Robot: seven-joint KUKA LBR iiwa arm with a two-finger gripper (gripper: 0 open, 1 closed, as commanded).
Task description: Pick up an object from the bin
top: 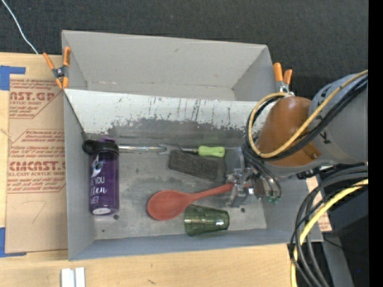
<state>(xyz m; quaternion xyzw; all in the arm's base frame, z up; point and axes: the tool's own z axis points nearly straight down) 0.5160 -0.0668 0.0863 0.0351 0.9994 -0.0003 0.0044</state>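
Pincer (244, 189) low at centre right of frame, at the handle tip of the red spoon (170, 204). Clenched or released: cannot tell, my wrist hides it. Left of it lie a dark block (192, 164) and a green cup (206, 220). Purple bottle (103, 181) at far left.

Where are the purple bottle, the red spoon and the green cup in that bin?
purple bottle (103, 184), camera view, middle of its labelled body.
red spoon (169, 205), camera view, on its round bowl.
green cup (206, 220), camera view, on its side wall.
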